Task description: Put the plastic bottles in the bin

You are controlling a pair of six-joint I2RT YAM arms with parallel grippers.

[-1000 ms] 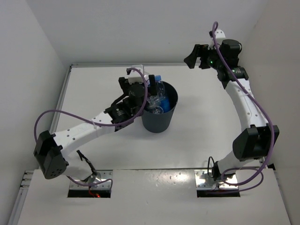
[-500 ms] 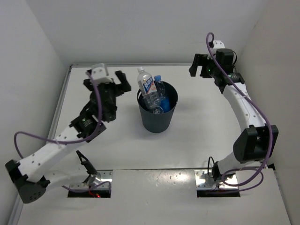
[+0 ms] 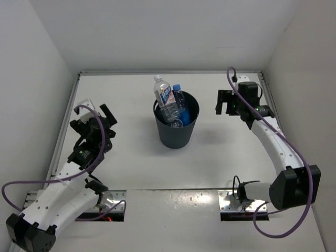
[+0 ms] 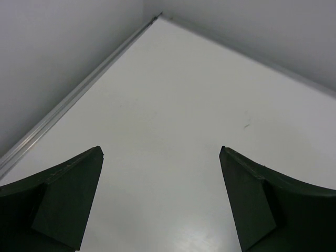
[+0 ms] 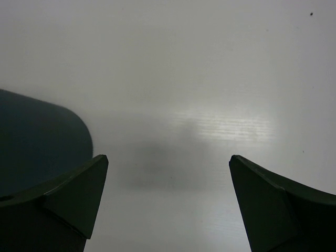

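Observation:
The dark grey-blue bin (image 3: 177,131) stands at the table's middle, with plastic bottles in it. A clear bottle with a blue-and-white label (image 3: 164,98) sticks up above the rim at the left, and a blue-capped bottle (image 3: 179,100) leans beside it. More clear plastic shows inside, not countable. My left gripper (image 3: 97,118) is open and empty, well left of the bin; its wrist view shows only bare table between the fingers (image 4: 68,194). My right gripper (image 3: 225,103) is open and empty, right of the bin; the bin's side (image 5: 37,142) shows at the left of its wrist view.
White walls close the table at the back, left and right. A metal strip (image 3: 67,121) runs along the left edge; it also shows in the left wrist view (image 4: 79,94). Purple cables loop off both arms.
My left arm has pulled back left and toward the near edge. My right arm has come down and nearer.

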